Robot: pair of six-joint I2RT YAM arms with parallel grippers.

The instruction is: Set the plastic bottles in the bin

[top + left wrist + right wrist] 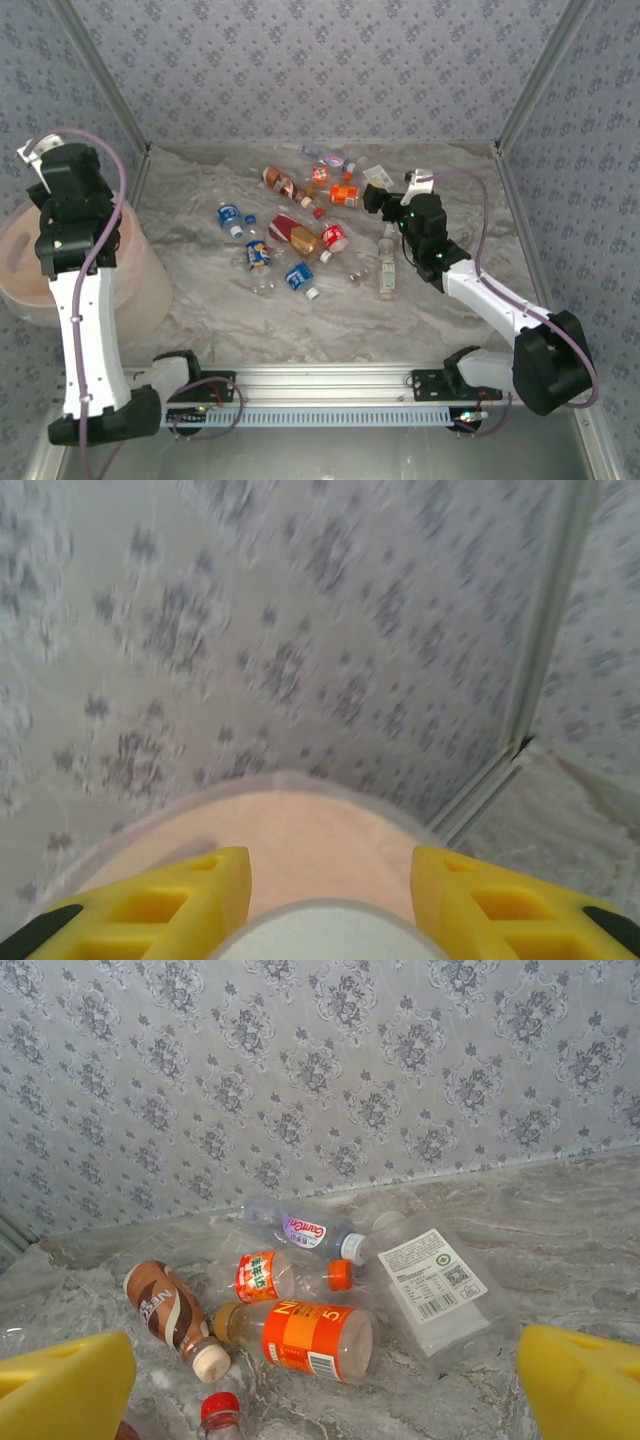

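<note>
While the big bin (150, 290) sits under the left gripper (330, 858) — a pale round thing (320, 935) lies between its fingers (200, 890), and I cannot tell if they hold it — the plastic bottles (290, 235) lie far from that hand. The right gripper (325, 1365) is much nearer, spread wide and empty. Just ahead of it lies the orange bottle (310, 1338), long side across the hand, left to right, so the fingers may need to turn.

Crushed bottles (300, 225) strewn mid-table; pinkish bin (150, 285) far left.
</note>
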